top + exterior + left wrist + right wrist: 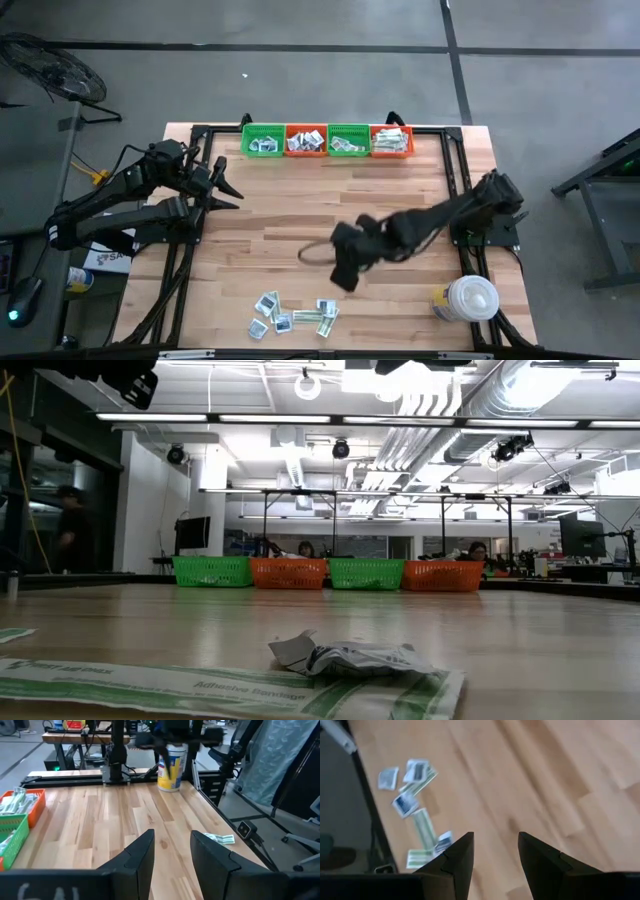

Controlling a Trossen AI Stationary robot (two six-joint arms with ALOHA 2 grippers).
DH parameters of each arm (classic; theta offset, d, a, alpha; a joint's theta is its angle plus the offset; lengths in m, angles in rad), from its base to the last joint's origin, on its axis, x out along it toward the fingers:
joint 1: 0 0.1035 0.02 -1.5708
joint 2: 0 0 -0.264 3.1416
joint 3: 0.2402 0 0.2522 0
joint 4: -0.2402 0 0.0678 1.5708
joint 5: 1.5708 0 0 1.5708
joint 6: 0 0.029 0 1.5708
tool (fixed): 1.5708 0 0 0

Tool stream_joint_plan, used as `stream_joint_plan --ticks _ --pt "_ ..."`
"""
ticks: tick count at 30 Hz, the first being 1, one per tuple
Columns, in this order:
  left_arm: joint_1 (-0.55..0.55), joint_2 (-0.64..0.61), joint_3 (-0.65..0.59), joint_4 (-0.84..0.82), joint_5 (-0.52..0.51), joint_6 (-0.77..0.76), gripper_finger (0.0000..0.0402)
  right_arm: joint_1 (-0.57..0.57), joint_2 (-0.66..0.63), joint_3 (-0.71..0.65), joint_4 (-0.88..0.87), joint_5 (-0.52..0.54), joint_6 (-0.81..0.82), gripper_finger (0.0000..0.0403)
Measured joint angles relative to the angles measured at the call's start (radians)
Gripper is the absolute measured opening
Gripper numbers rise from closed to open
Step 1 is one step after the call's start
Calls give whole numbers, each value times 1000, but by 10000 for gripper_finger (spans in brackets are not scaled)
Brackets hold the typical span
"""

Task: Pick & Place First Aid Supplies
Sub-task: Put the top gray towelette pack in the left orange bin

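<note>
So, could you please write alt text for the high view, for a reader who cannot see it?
Seen from above, the right gripper hangs with open, empty jaws over a wooden table, near loose first aid packets at the front edge. The left gripper waits open at the left side; four green and orange baskets line the back.

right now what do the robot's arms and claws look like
Both arms are dark, nearly black, jointed links. The left claw and the right claw each end in two flat, tapering dark fingers. A thin dark cable loops beside the right arm. No markings are legible.
</note>
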Motion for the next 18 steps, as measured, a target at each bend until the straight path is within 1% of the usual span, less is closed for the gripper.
stream_joint_plan --ticks 4,10,16,18 --pt "0 0 0 0 -1 0 124 66 56 0 62 -1 10 147" --pt "0 0 0 0 -13 0 124 116 152 0 161 -31 31 147" --pt "0 0 0 1 -28 0 124 146 258 -1 247 -44 -77 147" --pt "0 0 0 1 -28 -1 124 152 284 -1 257 -45 -86 147"
